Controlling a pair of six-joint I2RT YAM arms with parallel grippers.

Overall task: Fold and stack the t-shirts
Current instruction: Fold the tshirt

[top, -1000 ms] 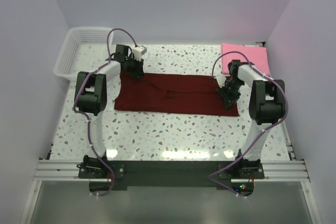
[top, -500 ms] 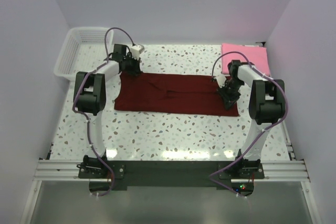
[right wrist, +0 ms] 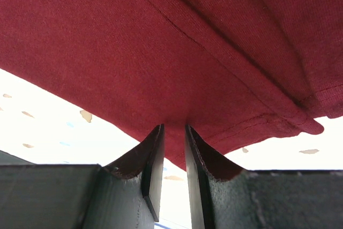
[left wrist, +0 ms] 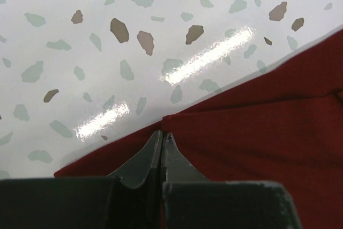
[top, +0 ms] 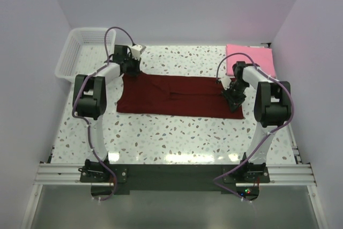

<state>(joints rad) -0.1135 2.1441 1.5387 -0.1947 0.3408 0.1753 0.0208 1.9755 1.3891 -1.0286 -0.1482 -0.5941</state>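
A dark red t-shirt [top: 177, 96] lies across the middle of the table as a long folded band. My left gripper [top: 133, 69] is at its far left corner. In the left wrist view its jaws [left wrist: 162, 135] are shut on the edge of the red cloth [left wrist: 257, 127]. My right gripper [top: 234, 98] is at the shirt's right end. In the right wrist view its jaws [right wrist: 174, 128] are parted over the red cloth [right wrist: 161, 41], with nothing pinched between them. A folded pink t-shirt [top: 252, 60] lies at the back right.
A white plastic basket [top: 80, 52] stands at the back left corner. Speckled tabletop [top: 177, 138] lies between the shirt and the arm bases. Walls close in the left, right and back sides.
My left gripper has moved a little back and to the left with the shirt's far left corner. The right gripper has stayed in place.
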